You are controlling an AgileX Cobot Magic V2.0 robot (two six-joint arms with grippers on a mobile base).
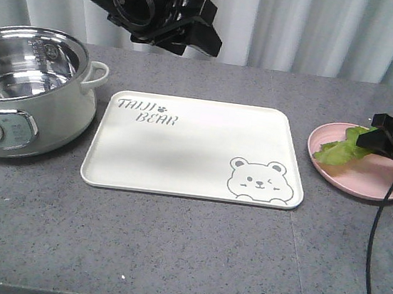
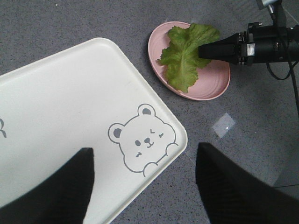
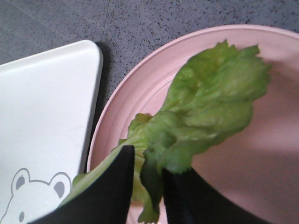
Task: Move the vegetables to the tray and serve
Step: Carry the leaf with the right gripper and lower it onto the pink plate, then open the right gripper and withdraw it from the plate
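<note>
Front view: the right gripper (image 1: 371,138) reaches over the plate (image 1: 371,184) to the lettuce (image 1: 340,149), just right of the tray (image 1: 196,147). The left gripper (image 1: 184,39) hangs above the tray's far edge.

Left wrist view: the left gripper's jaws stand wide apart and empty over the bear corner.

Right wrist view: the right gripper's fingers (image 3: 119,186) pinch a fold of lettuce, most of which hangs above the plate. The bite looks thin. A slow, straight lift clear of the rim, then a level carry to the tray, should keep the leaf from tearing or slipping.
</note>
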